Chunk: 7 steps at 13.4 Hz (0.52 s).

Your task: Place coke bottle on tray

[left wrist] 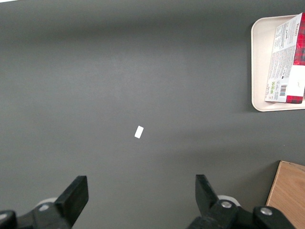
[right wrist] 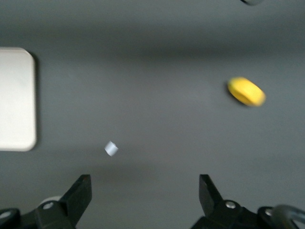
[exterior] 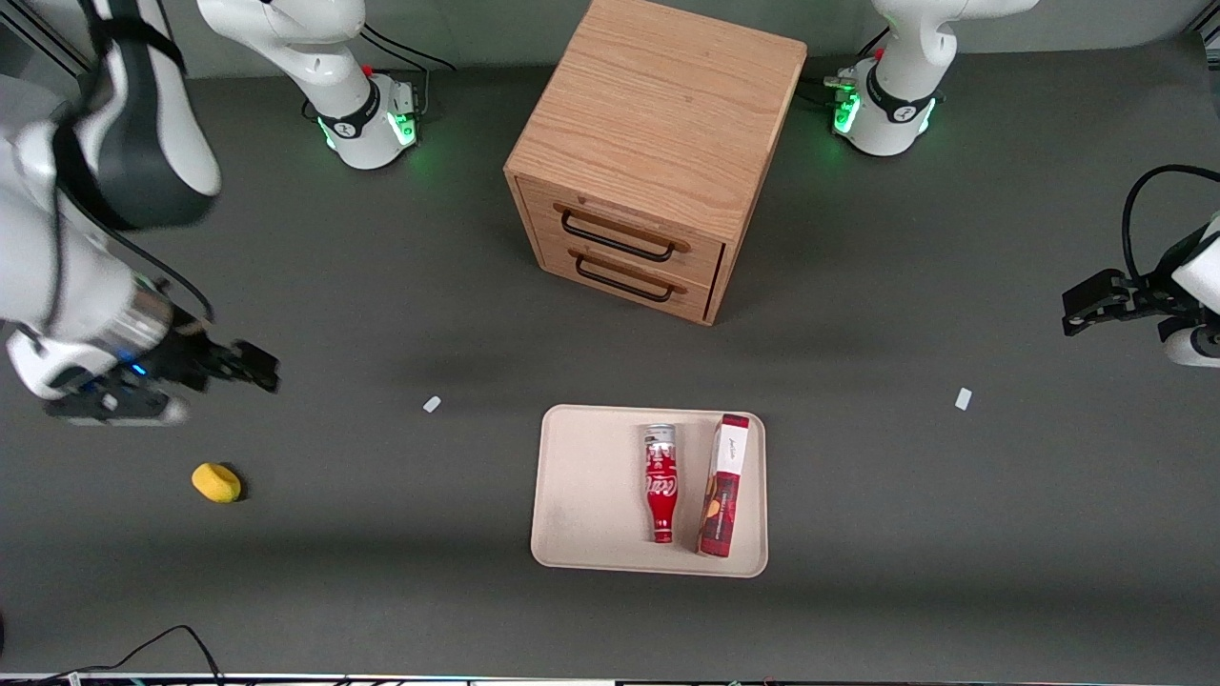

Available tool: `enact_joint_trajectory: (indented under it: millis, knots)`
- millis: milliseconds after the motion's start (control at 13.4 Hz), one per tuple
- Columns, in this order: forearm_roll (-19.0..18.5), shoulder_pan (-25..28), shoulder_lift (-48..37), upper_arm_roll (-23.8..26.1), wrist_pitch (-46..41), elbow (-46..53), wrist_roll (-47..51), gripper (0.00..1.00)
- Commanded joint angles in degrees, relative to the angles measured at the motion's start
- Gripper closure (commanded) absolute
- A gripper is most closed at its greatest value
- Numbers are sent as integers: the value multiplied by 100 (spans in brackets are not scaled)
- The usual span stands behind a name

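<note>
The coke bottle (exterior: 660,484) lies on its side on the beige tray (exterior: 591,495), silvery base toward the cabinet, beside a red-and-white box (exterior: 724,486). My right gripper (exterior: 250,366) hangs above the table toward the working arm's end, well away from the tray. Its fingers are open and empty, with bare table between them in the right wrist view (right wrist: 145,188). A corner of the tray (right wrist: 16,100) shows in that view; the bottle does not. The tray (left wrist: 259,67) and the box (left wrist: 288,59) also show in the left wrist view.
A wooden two-drawer cabinet (exterior: 648,152) stands farther from the camera than the tray. A yellow object (exterior: 216,482) lies on the table under my gripper's end, also in the right wrist view (right wrist: 246,91). Small white tags (exterior: 432,404) (exterior: 963,398) lie on the mat.
</note>
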Motion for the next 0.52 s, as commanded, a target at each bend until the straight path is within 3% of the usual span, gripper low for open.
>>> enact_joint_trajectory:
  millis: [0, 223, 447]
  knots:
    - [175, 37, -922, -407, -715, -432, -234, 0]
    - [175, 37, -1257, -708, -946, -405, -630, 0]
    - [157, 90, -1012, -700, -955, -54, -525, 0]
